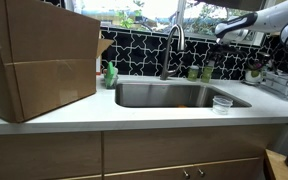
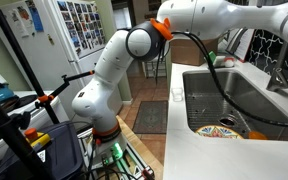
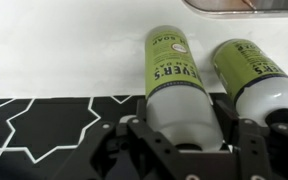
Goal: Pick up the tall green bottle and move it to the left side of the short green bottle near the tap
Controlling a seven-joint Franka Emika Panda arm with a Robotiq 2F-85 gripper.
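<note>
Your black gripper (image 3: 184, 130) fills the bottom of the wrist view, jaws closed on a bottle. Framed between its fingers at frame centre is the slim, pale-topped tall green bottle (image 3: 181, 85). The squat short green bottle (image 3: 252, 75) stands just beside it at right. The steel gooseneck tap (image 1: 173, 48) rises in an exterior view.

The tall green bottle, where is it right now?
In the wrist view the tall green bottle shows centred between the closed jaws, the short green bottle close on the picture's right.
</note>
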